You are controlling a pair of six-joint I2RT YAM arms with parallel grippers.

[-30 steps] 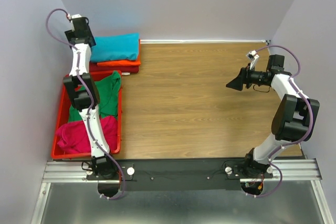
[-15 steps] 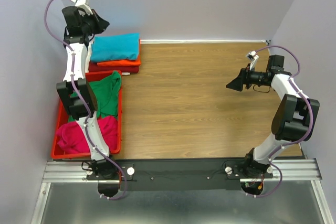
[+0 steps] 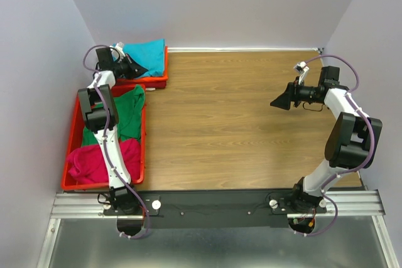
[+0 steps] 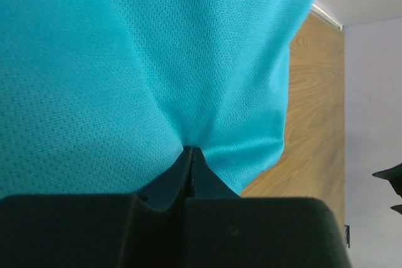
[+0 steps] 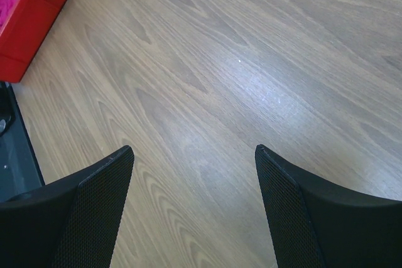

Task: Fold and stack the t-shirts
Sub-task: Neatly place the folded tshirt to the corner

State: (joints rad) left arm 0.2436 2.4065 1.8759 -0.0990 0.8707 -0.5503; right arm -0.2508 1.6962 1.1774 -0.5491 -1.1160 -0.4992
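A folded turquoise t-shirt [image 3: 149, 52] tops a stack at the far left, over an orange t-shirt [image 3: 154, 76] and a dark red one [image 3: 120, 82]. My left gripper [image 3: 139, 69] is shut, and its closed tips rest against the stack's front right part. In the left wrist view the turquoise t-shirt [image 4: 157, 48] fills the frame and creases run toward the closed left gripper [image 4: 191, 150]. A green t-shirt [image 3: 129, 114] and a magenta t-shirt [image 3: 103, 158] lie in the red crate [image 3: 144, 149]. My right gripper [image 3: 275, 101] [image 5: 195, 152] hovers open over bare wood.
The red crate stands along the table's left side, just in front of the stack, and its corner [image 5: 38, 4] shows in the right wrist view. The wooden table [image 3: 232, 117] ends at walls behind and at both sides. A black rail [image 3: 213, 202] holds both arm bases.
My left arm rose above the stack while its jaws closed, then came down so the shut tips meet the turquoise t-shirt. The right arm has not moved.
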